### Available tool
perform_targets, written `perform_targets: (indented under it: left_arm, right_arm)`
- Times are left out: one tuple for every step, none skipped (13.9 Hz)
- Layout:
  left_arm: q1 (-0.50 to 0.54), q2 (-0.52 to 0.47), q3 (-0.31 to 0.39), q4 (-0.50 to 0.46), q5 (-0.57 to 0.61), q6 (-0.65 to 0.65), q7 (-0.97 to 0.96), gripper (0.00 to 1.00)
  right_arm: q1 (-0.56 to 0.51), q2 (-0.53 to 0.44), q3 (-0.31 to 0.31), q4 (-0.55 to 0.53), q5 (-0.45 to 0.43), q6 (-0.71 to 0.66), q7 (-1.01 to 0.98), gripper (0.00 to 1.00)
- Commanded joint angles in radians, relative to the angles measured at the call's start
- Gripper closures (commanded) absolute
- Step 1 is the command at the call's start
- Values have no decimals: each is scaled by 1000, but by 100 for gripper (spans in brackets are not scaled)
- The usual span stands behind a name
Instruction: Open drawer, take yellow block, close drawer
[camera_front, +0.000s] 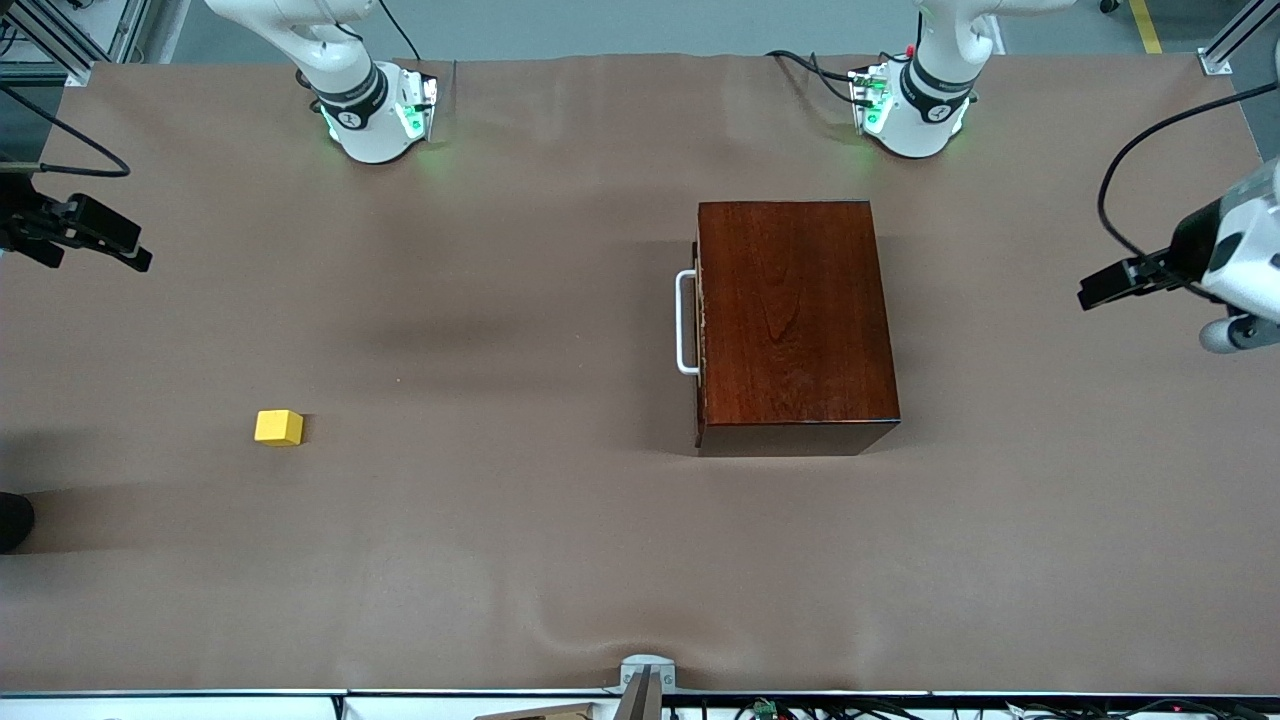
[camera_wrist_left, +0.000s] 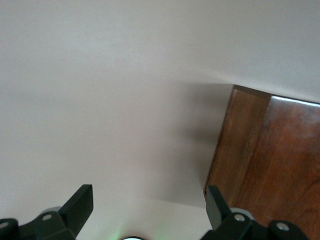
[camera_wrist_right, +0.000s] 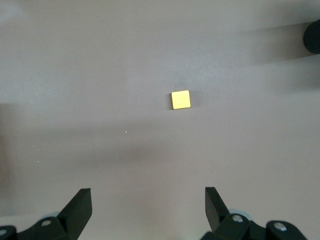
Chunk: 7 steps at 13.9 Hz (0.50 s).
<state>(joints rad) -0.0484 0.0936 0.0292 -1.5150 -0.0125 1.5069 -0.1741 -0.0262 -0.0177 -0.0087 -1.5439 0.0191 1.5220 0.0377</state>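
The glossy dark reddish-brown wooden box (camera_front: 795, 325) sat on the brown table covering (camera_front: 500, 560), toward the left arm's end of the table. Its drawer was pushed fully in, and only the white loop handle (camera_front: 686, 322) stood out from the front, which faced the right arm's end of the table. In the left wrist view one corner and part of the top of the wooden box (camera_wrist_left: 270, 165) showed.

The small bright yellow cube (camera_front: 278, 427) lay out on the bare table covering, well apart from the box, toward the right arm's end and nearer to the front camera than the box. It stood alone, touching nothing but the covering. In the right wrist view the yellow cube (camera_wrist_right: 180, 99) lay flat on the covering, with no finger near it.

The left gripper (camera_front: 1110, 285) hung over the edge of the table at the left arm's end, well away from the box, its fingers (camera_wrist_left: 80, 205) spread wide and holding nothing. The right gripper (camera_front: 105, 245) hung over the edge at the right arm's end, its fingers (camera_wrist_right: 81, 206) likewise spread apart and empty.
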Motion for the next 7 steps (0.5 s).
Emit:
perform_targets:
  left_arm:
    - [33,-61,-3,-42,-44,16,103,0]
    - [32,-66,-3,-44,-44,16,103,0]
    - [30,-67,-5,-42,-43,16,103,0]
    - [25,-67,-6,-39,-40,18,103,0]
    - [25,-75,-14,-36,-38,19,102,0]
    - [25,-81,-20,-33,-38,19,102,0]
    - [25,-84,-22,-31,-35,19,102,0]
  right_arm:
    - [5,-8,1,-1,-10,3,13,0]
    - [5,-8,1,-1,-8,4,13,0]
    - [5,-7,1,-1,-8,4,13,0]
    - [5,-8,1,-1,-8,4,13,0]
    - [5,-8,1,-1,-8,7,13,0]
    - [3,-7,1,1,-7,9,13,0]
    - [3,-8,1,1,-5,9,13,0]
